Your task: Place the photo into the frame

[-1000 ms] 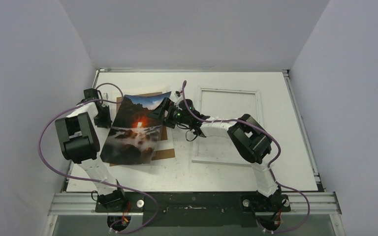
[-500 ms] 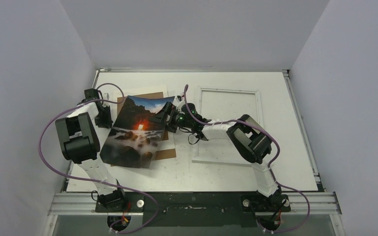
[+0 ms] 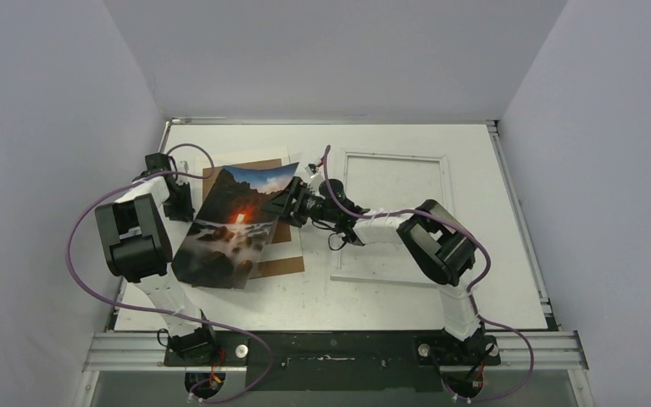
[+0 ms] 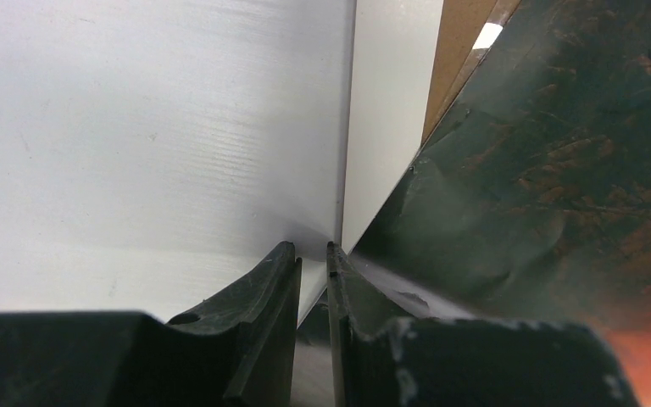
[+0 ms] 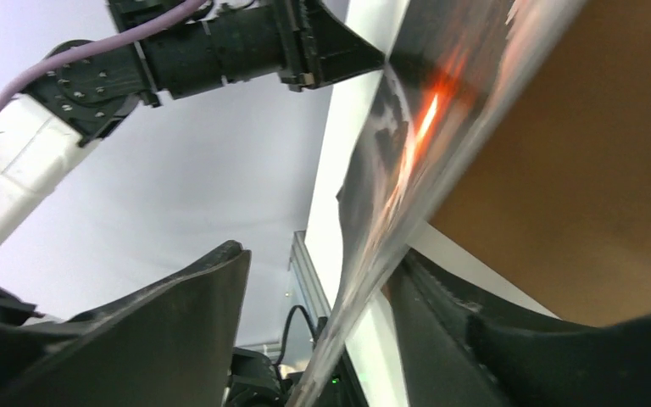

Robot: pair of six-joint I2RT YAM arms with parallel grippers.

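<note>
Over board (image 3: 283, 264): left gripper (image 4: 309, 251) clamps photo (image 3: 229, 233); right gripper (image 5: 320, 256) apart, seemingly straddling edge.

The photo (image 3: 233, 225) hid most of the brown board (image 3: 284, 263) left of centre overhead; both wrist views cropped its edges.

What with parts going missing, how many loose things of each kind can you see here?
photo: 1
brown board: 1
white frame: 1
Total: 3
Anything beneath the photo is hidden.
</note>
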